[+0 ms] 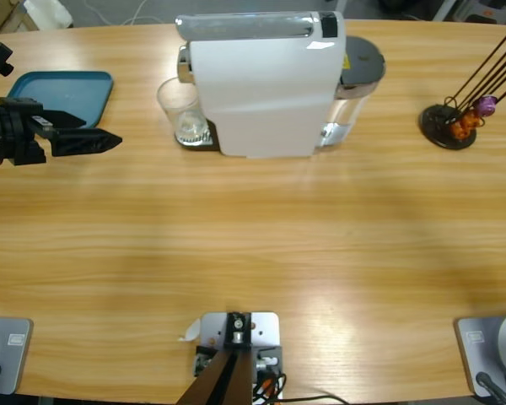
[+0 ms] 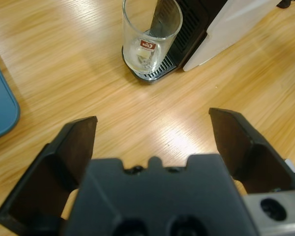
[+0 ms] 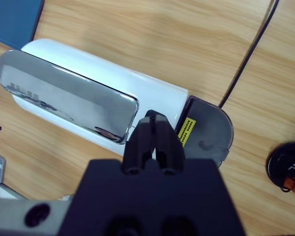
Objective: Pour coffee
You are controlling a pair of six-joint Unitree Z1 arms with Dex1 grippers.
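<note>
A white coffee machine (image 1: 266, 84) stands on the wooden bench (image 1: 253, 245). A clear glass (image 1: 182, 112) sits on the black drip tray at the machine's front. The glass looks empty. I see no coffee in it.

The left gripper (image 1: 101, 140) hangs over the bench, near the glass but not touching it. Its jaws are spread wide and hold nothing. A blue tray (image 1: 63, 89) lies just behind it.

The right gripper (image 3: 155, 130) shows only in its own wrist view. It hangs above the machine's shiny silver lid (image 3: 64, 101). Its jaws are pressed together and hold nothing.

A black stand (image 1: 449, 125) with orange and purple capsules sits well apart from the machine.
</note>
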